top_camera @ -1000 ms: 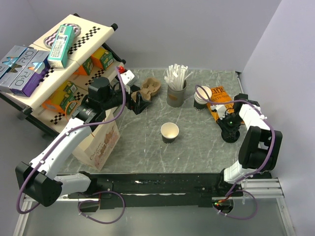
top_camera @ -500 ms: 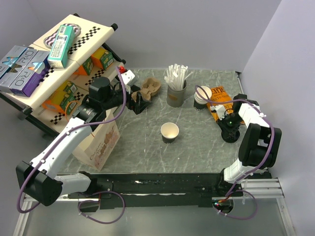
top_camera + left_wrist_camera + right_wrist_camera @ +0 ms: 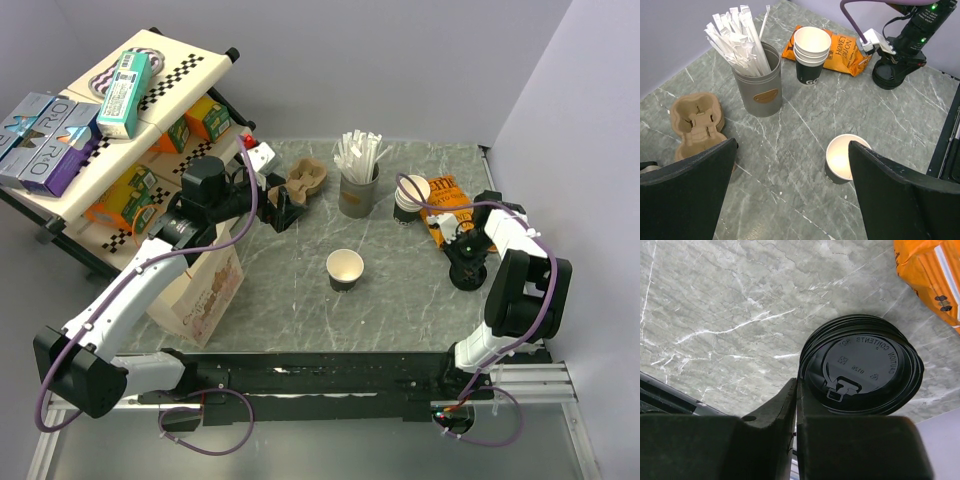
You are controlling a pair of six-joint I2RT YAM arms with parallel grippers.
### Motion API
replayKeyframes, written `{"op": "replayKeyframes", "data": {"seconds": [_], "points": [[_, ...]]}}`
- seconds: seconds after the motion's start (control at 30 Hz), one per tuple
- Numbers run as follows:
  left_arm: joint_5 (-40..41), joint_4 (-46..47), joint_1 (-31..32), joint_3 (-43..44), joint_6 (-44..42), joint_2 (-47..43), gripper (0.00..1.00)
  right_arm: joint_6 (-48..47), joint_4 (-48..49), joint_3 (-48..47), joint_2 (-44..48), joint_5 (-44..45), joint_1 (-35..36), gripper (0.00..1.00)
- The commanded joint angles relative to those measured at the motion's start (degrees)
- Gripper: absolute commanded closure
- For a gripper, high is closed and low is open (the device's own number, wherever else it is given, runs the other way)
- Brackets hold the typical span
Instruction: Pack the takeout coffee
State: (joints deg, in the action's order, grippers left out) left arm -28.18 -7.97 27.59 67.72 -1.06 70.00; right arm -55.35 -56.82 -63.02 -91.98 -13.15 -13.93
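Grey tin w/ straws, cup empty; L end effector apart, R end effector together.

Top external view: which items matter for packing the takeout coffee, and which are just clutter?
Job:
- dark paper cup, no lid on
- black lid stack
- brown paper bag
- probably the cardboard cup carrier

Lying about:
- straw holder
- stack of white cups
- orange snack bag
- shelf boxes

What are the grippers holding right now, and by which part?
Nothing that shows. The left gripper is wide open and empty. The right gripper is shut beside the edge of the black lids, with nothing visibly pinched.
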Motion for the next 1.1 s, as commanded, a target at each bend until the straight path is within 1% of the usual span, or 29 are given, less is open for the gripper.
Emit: {"op": "replayKeyframes", "data": {"seconds": [0.0,0.07,0.17,0.4,0.63,0.7,0.73,0.83,0.87,0.9,0.97,1.07], "points": [[0.1,1.8,0.3,0.7,-0.3,-0.1,0.01,-0.8,-0.4,-2.5,-0.5,-0.4,-0.4,0.92],[0.1,1.8,0.3,0.7,-0.3,-0.1,0.01,-0.4,0.0,-2.5,-0.4,0.0,-0.5,0.94],[0.1,1.7,0.3,0.9,-0.4,0.0,0.01,-0.3,0.8,-2.5,0.8,0.4,-0.7,1.0],[-0.2,1.7,0.3,0.9,-0.9,-0.2,0.01,3.0,4.3,-1.5,7.1,3.0,-1.5,1.0],[-0.3,1.5,0.3,0.8,-1.8,-0.3,0.01,3.9,1.2,-2.6,11.8,1.9,-1.5,1.0],[-0.6,1.7,0.3,0.7,-1.7,-0.3,0.01,3.0,0.6,-2.4,11.6,1.5,-1.4,1.0],[-0.9,1.9,0.3,0.6,-1.7,-0.2,0.01,2.4,-1.5,-2.7,10.2,0.7,-1.5,1.0],[-1.0,1.8,0.3,0.9,-1.5,0.0,0.01,1.1,-2.9,-2.1,7.7,-0.2,-1.6,0.79],[-0.9,1.8,0.3,1.0,-1.5,0.1,0.01,0.5,-2.7,-1.8,7.6,-0.2,-1.6,0.68],[-0.7,1.6,0.3,1.2,-1.6,0.1,0.01,-0.4,-2.2,-0.8,7.7,-0.1,-1.7,0.65],[-0.6,1.5,0.3,1.2,-1.6,0.1,0.01,-1.5,-1.6,-0.5,7.1,0.0,-1.6,0.62],[-0.4,1.4,0.3,0.8,-1.5,0.0,0.01,-1.9,-1.3,-1.0,5.4,0.3,-1.6,0.62]]}}
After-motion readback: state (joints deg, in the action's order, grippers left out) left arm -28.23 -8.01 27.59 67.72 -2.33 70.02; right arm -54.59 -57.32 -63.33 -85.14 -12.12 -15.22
